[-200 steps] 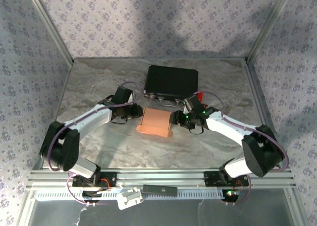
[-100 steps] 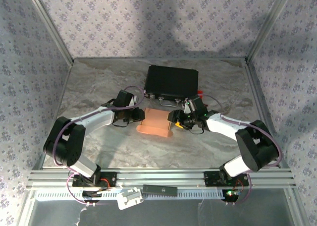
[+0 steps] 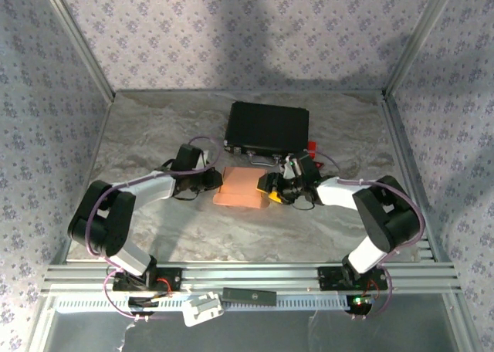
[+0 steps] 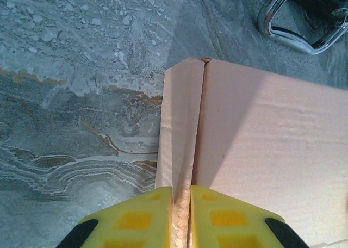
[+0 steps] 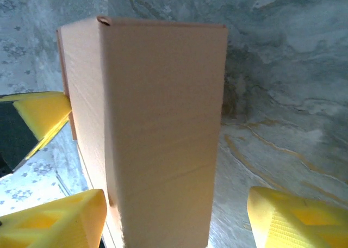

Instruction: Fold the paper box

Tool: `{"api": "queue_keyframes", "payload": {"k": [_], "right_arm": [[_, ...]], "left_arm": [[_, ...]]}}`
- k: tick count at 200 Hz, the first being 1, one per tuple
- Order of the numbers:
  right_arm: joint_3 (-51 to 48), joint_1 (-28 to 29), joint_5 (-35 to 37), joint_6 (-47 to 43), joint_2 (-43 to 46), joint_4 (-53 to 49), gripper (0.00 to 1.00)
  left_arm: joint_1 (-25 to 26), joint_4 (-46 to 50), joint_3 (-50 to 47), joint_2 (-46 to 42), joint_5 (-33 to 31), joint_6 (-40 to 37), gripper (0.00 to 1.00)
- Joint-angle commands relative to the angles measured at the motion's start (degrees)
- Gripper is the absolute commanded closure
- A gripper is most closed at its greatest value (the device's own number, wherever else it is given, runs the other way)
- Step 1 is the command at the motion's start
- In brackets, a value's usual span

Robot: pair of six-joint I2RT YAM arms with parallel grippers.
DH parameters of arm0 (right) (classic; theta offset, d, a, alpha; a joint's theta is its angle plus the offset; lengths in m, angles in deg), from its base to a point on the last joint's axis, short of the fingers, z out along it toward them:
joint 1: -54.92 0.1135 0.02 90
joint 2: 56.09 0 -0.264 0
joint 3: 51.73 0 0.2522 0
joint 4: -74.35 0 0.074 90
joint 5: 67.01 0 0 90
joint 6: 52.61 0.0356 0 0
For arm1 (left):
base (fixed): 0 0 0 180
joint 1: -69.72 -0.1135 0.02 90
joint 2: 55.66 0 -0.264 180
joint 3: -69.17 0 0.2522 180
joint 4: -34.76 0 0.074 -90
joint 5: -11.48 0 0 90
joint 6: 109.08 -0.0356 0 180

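The paper box [image 3: 241, 187] sits in the middle of the tabletop [image 3: 147, 136], just in front of the black case [image 3: 268, 126] and between the two arms. It is made of thin orange-pink card with smooth flat sides and sharp folded edges. Its sides are folded up, and I cannot tell if anything is inside. The black case is a hard, flat box with its lid down, so what it holds is hidden. A shiny bent metal handle [image 4: 291, 41] sticks out of its front, near a corner of the paper box. The left pincer [image 4: 181, 207] is pressed almost together, pinching a thin edge of the card between its yellow pads [image 4: 136, 218]. The right pincer [image 5: 174, 210] is spread wide, with the box standing between its yellow fingers [image 5: 60, 218]. One finger is close against the card and the other is apart from it. The tabletop looks like grey stone with wavy lines.
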Motion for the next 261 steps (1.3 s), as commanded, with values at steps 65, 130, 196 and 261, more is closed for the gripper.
{"api": "queue_keyframes", "payload": {"k": [65, 130, 196, 261], "right_arm": [[0.6, 1.5, -3.2, 9.4, -5.4, 13.5, 0.44], [1.7, 0.2, -5.3, 20.5, -4.3, 12.2, 0.62], [7.9, -3.9, -11.4, 21.2, 0.0, -11.3, 0.64], [12.4, -7.1, -15.6, 14.9, 0.1, -26.3, 0.63]], "left_arm": [[-0.8, 0.4, -2.7, -0.5, -0.9, 0.9, 0.86], [4.7, 2.9, -6.0, -21.5, -11.1, -8.8, 0.28], [32.5, -3.4, -7.4, -22.8, -39.9, -48.4, 0.16], [39.1, -12.7, -2.1, -4.1, -56.4, -66.6, 0.13]]}}
